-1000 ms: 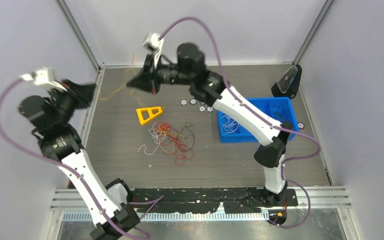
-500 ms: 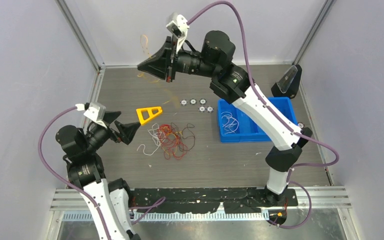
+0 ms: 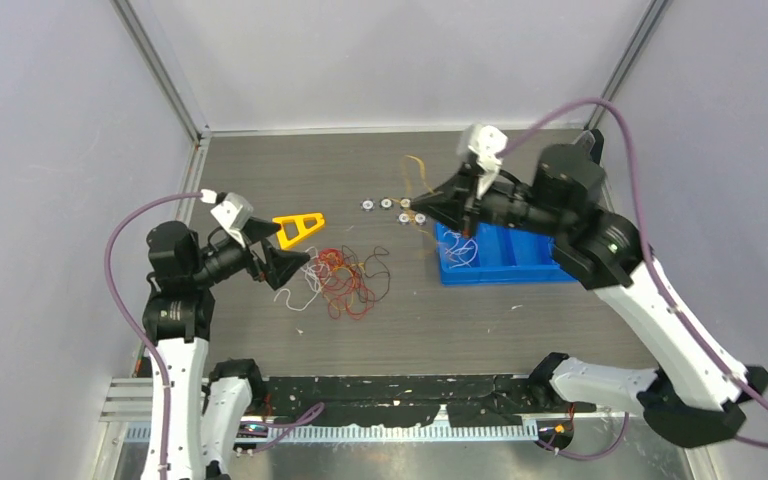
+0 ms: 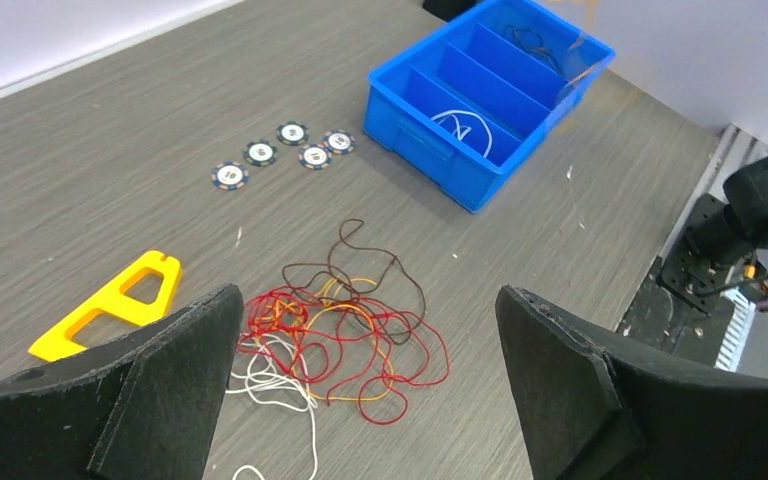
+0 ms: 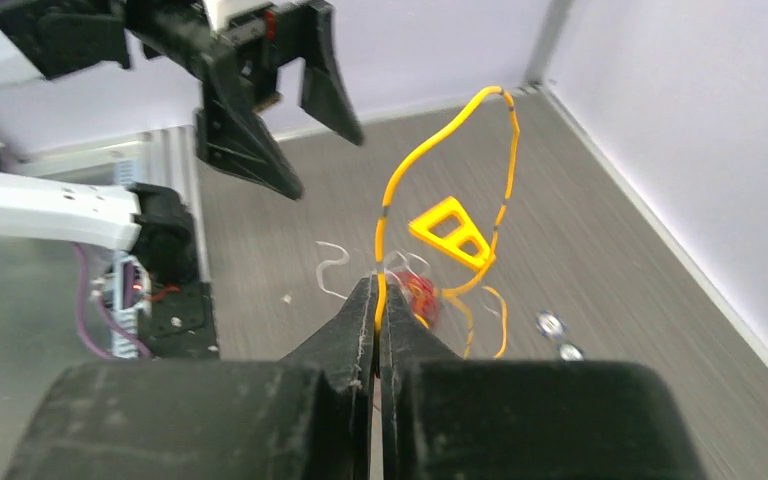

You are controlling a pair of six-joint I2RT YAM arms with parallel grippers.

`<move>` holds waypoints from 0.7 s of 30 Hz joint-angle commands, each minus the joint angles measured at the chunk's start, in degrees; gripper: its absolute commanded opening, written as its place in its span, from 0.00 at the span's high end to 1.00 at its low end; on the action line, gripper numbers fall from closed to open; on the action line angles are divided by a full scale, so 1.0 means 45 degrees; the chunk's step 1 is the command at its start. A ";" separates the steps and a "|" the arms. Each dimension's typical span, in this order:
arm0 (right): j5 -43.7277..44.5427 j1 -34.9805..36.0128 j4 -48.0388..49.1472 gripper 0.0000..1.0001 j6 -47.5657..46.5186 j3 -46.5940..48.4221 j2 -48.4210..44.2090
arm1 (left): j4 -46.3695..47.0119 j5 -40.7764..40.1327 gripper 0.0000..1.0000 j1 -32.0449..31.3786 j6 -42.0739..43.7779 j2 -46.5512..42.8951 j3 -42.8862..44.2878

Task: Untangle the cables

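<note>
- Where the right fingers [image 5: 378, 300] meet, you see them pressed fully together on one orange cable [image 5: 430, 140], which loops up above the tips.
- From above, they sit near the left end of the blue bin [image 3: 520, 268].
- You find the left fingers [image 3: 292, 250] spread wide, gripping nothing.
- Tangled cables [image 4: 340, 330] in red, orange, white and brown lie on the worktop [image 3: 460, 330], just beside the yellow triangle [image 4: 110, 305].
- One white cable [image 4: 457, 122] lies inside a bin compartment.

A dark grey wood-grain desk [image 3: 260, 170] spreads beneath the left claw [image 3: 295, 256] and right claw [image 3: 417, 210]. Plain pale lavender walls [image 3: 380, 60] enclose it on three sides, with silver metal posts [image 3: 160, 70] in the corners beyond them.
</note>
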 commanded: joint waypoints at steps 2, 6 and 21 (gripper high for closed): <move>0.1928 -0.1132 -0.1025 0.95 -0.0840 -0.1934 -0.2002 | 0.0256 -0.1179 0.01 -0.1455 0.0679 0.0540 0.0244; 0.3940 -0.1473 -0.1153 0.95 -0.0781 -0.3683 -0.3739 | 0.0315 -0.1828 0.01 -0.2645 0.0841 0.0898 0.0322; 0.6891 -0.1805 0.0358 0.95 -0.0845 -0.5782 -0.4719 | 0.0201 -0.2434 0.00 -0.3164 0.0989 0.1735 0.0498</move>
